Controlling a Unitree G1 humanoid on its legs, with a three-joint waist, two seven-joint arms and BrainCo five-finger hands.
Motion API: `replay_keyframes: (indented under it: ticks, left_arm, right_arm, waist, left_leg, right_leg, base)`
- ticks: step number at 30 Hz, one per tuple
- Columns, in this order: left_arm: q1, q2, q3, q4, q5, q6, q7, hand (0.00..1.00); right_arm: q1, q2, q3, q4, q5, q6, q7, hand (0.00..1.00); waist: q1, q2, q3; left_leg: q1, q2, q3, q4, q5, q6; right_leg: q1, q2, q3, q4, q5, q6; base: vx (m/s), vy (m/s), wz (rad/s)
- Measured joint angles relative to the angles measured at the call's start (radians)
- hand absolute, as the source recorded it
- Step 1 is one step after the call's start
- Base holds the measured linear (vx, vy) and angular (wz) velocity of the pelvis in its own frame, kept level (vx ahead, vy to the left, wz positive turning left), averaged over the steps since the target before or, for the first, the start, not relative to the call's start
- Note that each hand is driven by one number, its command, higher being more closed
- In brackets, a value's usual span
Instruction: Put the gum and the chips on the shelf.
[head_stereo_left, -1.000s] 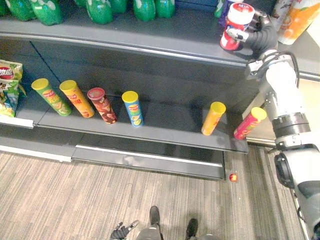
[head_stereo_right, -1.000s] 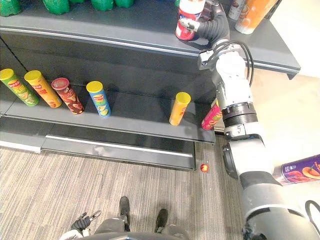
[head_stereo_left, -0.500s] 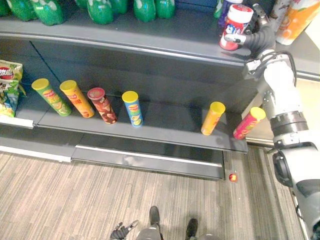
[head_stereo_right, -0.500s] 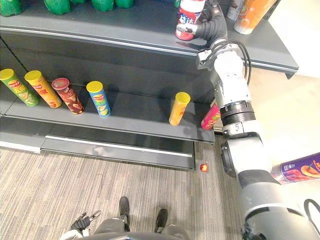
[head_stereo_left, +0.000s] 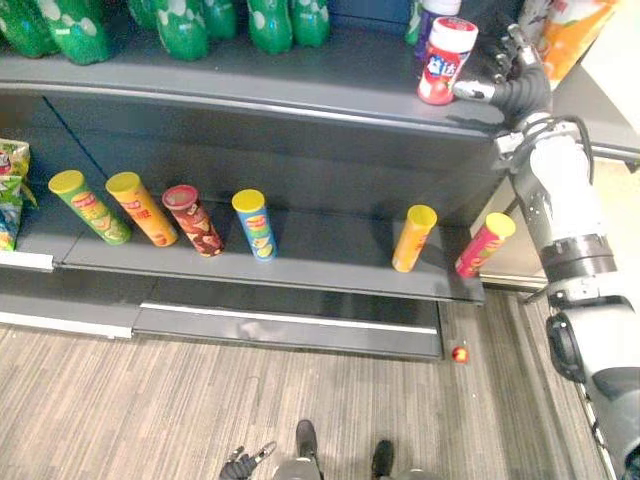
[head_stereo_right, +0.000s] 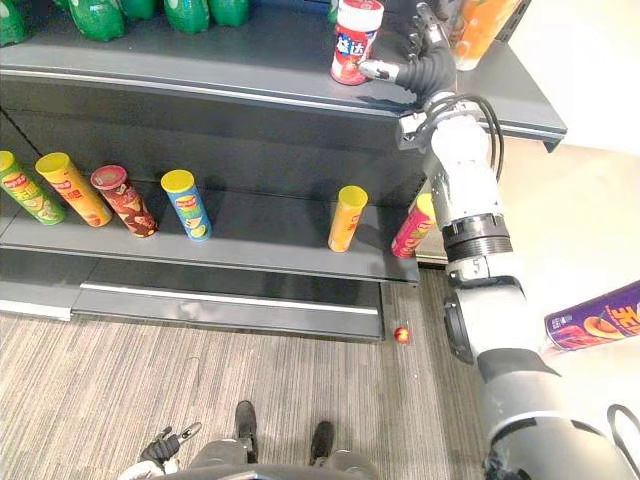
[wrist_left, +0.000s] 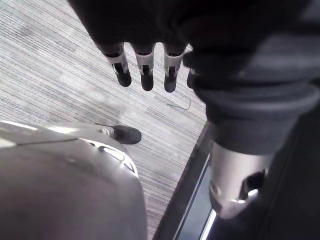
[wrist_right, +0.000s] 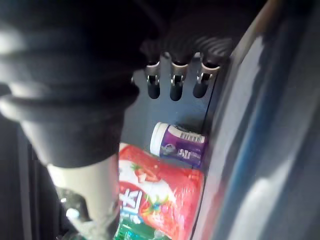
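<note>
A red-and-white gum canister (head_stereo_left: 445, 60) stands upright on the top shelf (head_stereo_left: 300, 85). My right hand (head_stereo_left: 512, 78) is just to its right, open, with straight fingers (wrist_right: 172, 85) clear of the canister and the thumb reaching toward its base. The right wrist view has the red gum canister (wrist_right: 160, 200) close by and a purple gum bottle (wrist_right: 177, 142) behind it. Several chips cans stand upright on the lower shelf (head_stereo_left: 300, 265), among them a yellow one (head_stereo_left: 413, 238) and a pink one (head_stereo_left: 483, 245). A purple chips can (head_stereo_right: 598, 322) lies at the far right. My left hand (head_stereo_left: 245, 462) hangs low, open.
Green bottles (head_stereo_left: 180, 20) line the top shelf at left, and an orange bottle (head_stereo_left: 570, 25) stands behind my right hand. A snack bag (head_stereo_left: 8, 200) sits at the lower shelf's left end. A small red ball (head_stereo_left: 459, 353) lies on the striped floor (head_stereo_left: 200, 400).
My right hand has let go of the gum canister, which now stands free on the top shelf. The whole view has shifted a little.
</note>
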Motion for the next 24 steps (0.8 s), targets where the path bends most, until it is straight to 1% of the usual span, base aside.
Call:
replay_keyframes:
  ticks: [2, 5, 8, 12, 15, 17, 18, 20, 23, 24]
  left_arm:
    - [0.003, 0.001, 0.0, -0.002, 0.0, 0.004, 0.0, 0.0]
    - [0.018, -0.002, 0.0, -0.028, 0.002, 0.004, -0.001, 0.0]
    - [0.02, -0.001, 0.0, -0.027, 0.029, 0.004, 0.0, 0.0]
    - [0.026, -0.001, 0.0, -0.027, 0.039, 0.004, 0.001, 0.0]
    - [0.03, 0.0, 0.0, -0.022, 0.04, 0.003, 0.001, 0.0]
    - [0.036, 0.0, 0.0, -0.016, 0.041, 0.003, 0.002, 0.0]
    - [0.04, 0.0, 0.0, -0.014, 0.041, 0.003, 0.002, 0.0]
    - [0.041, 0.0, 0.0, -0.012, 0.043, 0.003, 0.003, 0.0]
    - [0.04, 0.0, 0.005, 0.004, 0.059, 0.002, 0.01, 0.0]
    - [0.042, 0.0, 0.013, 0.009, 0.063, 0.002, 0.011, 0.0]
  right_arm:
    - [0.035, 0.0, -0.016, -0.029, 0.0, -0.002, -0.001, 0.0]
    - [0.102, 0.0, -0.038, -0.078, 0.001, -0.022, -0.009, 0.0]
    - [0.176, -0.001, -0.047, -0.176, 0.002, -0.036, -0.016, 0.0]
    - [0.32, 0.002, -0.086, -0.332, 0.012, -0.062, -0.01, 0.0]
    - [0.432, 0.025, -0.088, -0.458, 0.018, -0.075, 0.021, 0.0]
    - [0.502, 0.055, -0.079, -0.532, 0.048, -0.082, 0.04, 0.0]
    - [0.544, 0.07, -0.061, -0.572, 0.056, -0.082, 0.056, 0.0]
    - [0.607, 0.089, -0.038, -0.633, 0.059, -0.088, 0.08, 0.0]
    - [0.714, 0.127, -0.005, -0.731, 0.087, -0.109, 0.111, 0.0]
    - [0.759, 0.142, 0.016, -0.773, 0.088, -0.119, 0.12, 0.0]
  waist:
    - [-0.001, -0.001, -0.001]
    - [-0.002, 0.0, -0.001]
    - [-0.011, -0.001, -0.001]
    - [-0.014, -0.002, -0.01]
    - [-0.022, -0.004, -0.02]
    - [-0.028, -0.003, -0.036]
    - [-0.037, -0.002, -0.043]
    - [-0.039, -0.002, -0.046]
    - [-0.041, -0.001, -0.058]
    - [-0.042, -0.001, -0.063]
  left_leg:
    - [0.01, 0.0, 0.012, 0.0, -0.006, -0.004]
    - [0.031, 0.0, 0.023, 0.0, -0.022, -0.009]
    - [0.033, -0.002, 0.044, 0.0, -0.028, -0.008]
    - [0.039, -0.007, 0.051, 0.0, -0.027, -0.003]
    - [0.041, -0.005, 0.051, 0.0, -0.027, -0.003]
    - [0.041, -0.003, 0.051, 0.0, -0.027, -0.003]
    - [0.045, -0.002, 0.05, 0.0, -0.027, -0.003]
    - [0.052, 0.0, 0.05, 0.0, -0.028, -0.004]
    - [0.055, 0.001, 0.049, 0.0, -0.03, -0.008]
    - [0.056, 0.002, 0.048, 0.0, -0.035, -0.014]
  right_leg:
    - [0.007, 0.0, 0.006, 0.0, -0.004, 0.006]
    - [0.019, -0.001, 0.02, 0.0, -0.006, 0.006]
    - [0.015, -0.005, 0.039, -0.001, -0.004, 0.008]
    - [0.016, -0.01, 0.047, -0.003, 0.0, 0.005]
    - [0.019, -0.007, 0.047, -0.002, 0.001, 0.003]
    - [0.02, -0.006, 0.047, -0.003, 0.001, 0.003]
    - [0.023, -0.005, 0.047, -0.003, 0.001, 0.003]
    - [0.028, -0.003, 0.048, -0.004, 0.001, 0.002]
    - [0.031, -0.002, 0.049, -0.003, -0.006, 0.004]
    - [0.031, -0.001, 0.049, -0.003, -0.007, 0.003]
  base:
    - [0.04, 0.003, -0.11]
    - [0.05, 0.006, -0.15]
    - [0.05, 0.013, -0.18]
    - [0.07, 0.009, -0.06]
    - [0.07, -0.008, -0.01]
    - [0.05, -0.015, -0.01]
    - [0.04, -0.015, -0.01]
    - [0.0, 0.0, 0.0]
    - [0.0, 0.0, 0.0]
    - [0.0, 0.0, 0.0]
